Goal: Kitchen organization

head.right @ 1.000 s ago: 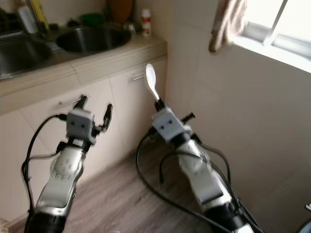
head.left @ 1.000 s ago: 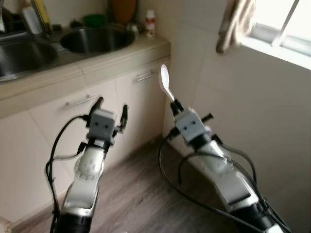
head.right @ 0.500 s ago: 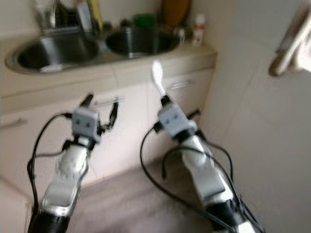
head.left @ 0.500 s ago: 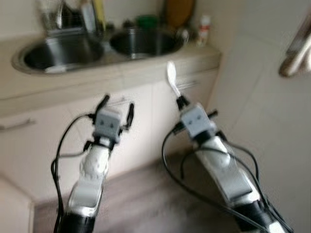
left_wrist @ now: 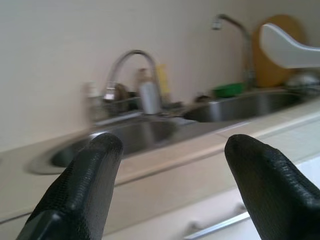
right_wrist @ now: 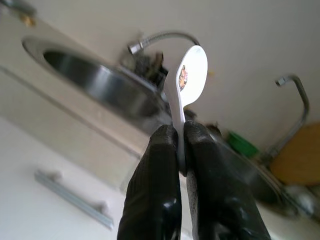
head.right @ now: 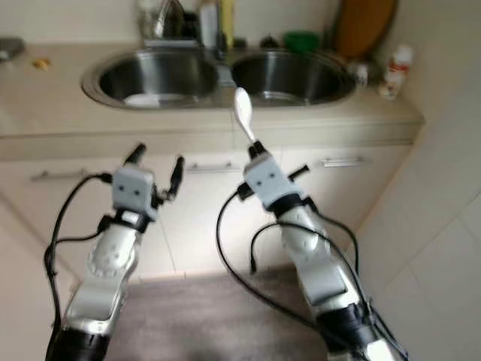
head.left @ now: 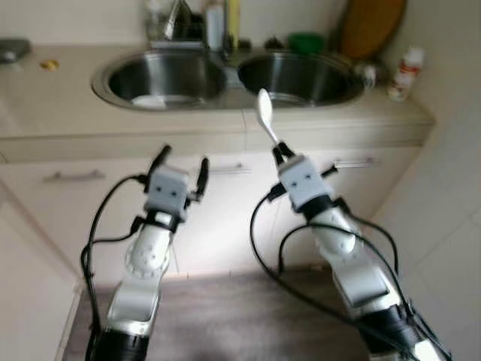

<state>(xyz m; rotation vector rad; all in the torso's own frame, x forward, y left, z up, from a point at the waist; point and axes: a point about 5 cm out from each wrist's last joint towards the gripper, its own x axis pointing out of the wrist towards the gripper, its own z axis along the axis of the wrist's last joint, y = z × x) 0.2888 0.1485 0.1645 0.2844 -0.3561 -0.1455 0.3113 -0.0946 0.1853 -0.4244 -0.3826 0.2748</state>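
Since a second ago the head camera has swung left, so both sink basins now sit squarely ahead where the tiled wall and window filled the right side; the arms and the spoon keep their pose relative to each other.

Beige counter (head.left: 60,98) runs across the scene above pale cabinet doors (head.left: 225,218) with metal bar handles. Set into it are two round steel basins, the left basin (head.left: 161,75) and the right basin (head.left: 301,75), side by side. Behind them stand a tap, bottles and a drying rack, somewhat blurred, with a brown round board (head.left: 372,26) leaning on the wall and a green object (head.left: 304,41) beside it. A small white bottle with a red label (head.left: 404,69) stands near the counter's right end.

Both silver arms are raised in front of the cabinets. The left gripper (head.left: 180,162) hovers at cabinet height, its jaws spread wide apart with nothing between them. The right gripper (head.left: 279,153) has its jaws pinched tight on the handle of a white spoon (head.left: 264,113), which points forward with the bowl at the far end, level with the counter's front edge, in front of the right basin. The spoon's bowl carries a small coloured mark (right_wrist: 183,76).
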